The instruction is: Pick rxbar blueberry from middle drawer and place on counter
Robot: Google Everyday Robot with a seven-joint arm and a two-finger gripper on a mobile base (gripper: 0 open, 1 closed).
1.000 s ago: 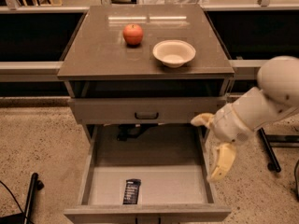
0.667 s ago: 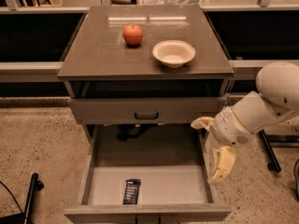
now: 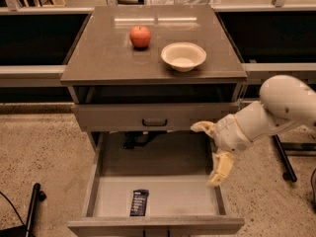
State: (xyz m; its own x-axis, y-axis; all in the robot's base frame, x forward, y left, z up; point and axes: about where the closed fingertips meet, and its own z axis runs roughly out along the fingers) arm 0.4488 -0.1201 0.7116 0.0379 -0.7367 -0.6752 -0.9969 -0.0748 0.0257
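Grey-brown counter up above the middle drawer, carrying a bowl and an apple. Drawer pulled well out, floor bare apart from the bar. White arm reaching in from the drawer's right side. At its end, gripper hanging just over the drawer's right wall, toward the back half, fingers spread wide apart, holding nothing, well apart from the bar.

Dark snack bar lying flat on the drawer floor, near the front wall, a little left of centre, long side running front to back, touching no wall.

Looks light, thin, slightly bendy. Wrapper probably slick and crinkly, so likely to skate on the smooth drawer floor if nudged. Best taken across the short width at mid-length, straight down, one finger on each long edge. Very little height to bite on, so calls for fingertips right down at floor level. Not fragile; worst case probably a dented wrapper.
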